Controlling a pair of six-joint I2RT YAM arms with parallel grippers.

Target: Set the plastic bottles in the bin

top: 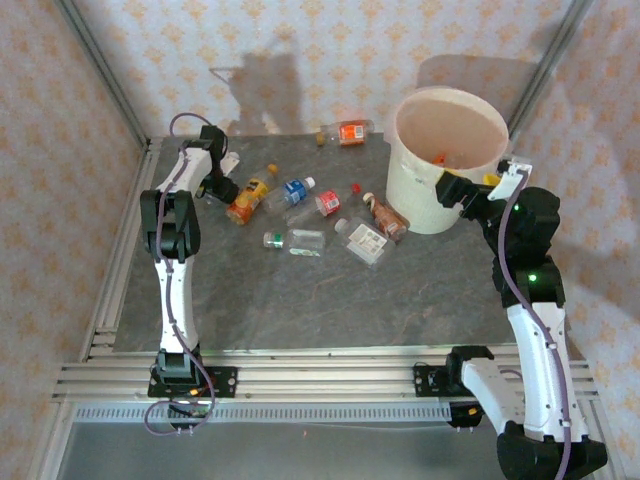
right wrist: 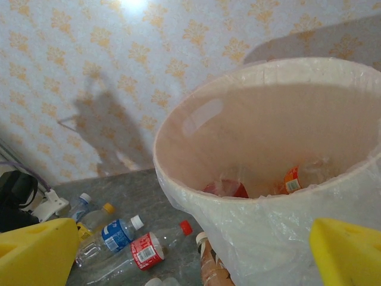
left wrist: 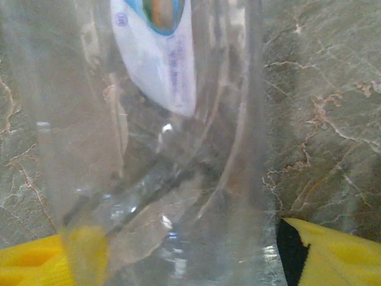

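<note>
Between my left fingers [left wrist: 333, 256] a clear bottle [left wrist: 155, 179] points lengthwise away, grip uncertain; right fingers [right wrist: 36, 253] wide, facing the bin [right wrist: 268, 238].

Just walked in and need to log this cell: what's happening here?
Two arms are clearing plastic bottles into the bin. The left hand has a clear bottle between its fingers, down on the table; a firm grip can't be confirmed. The right hand hangs open by the bin's rim. A few bottles lie inside, several more outside.
</note>
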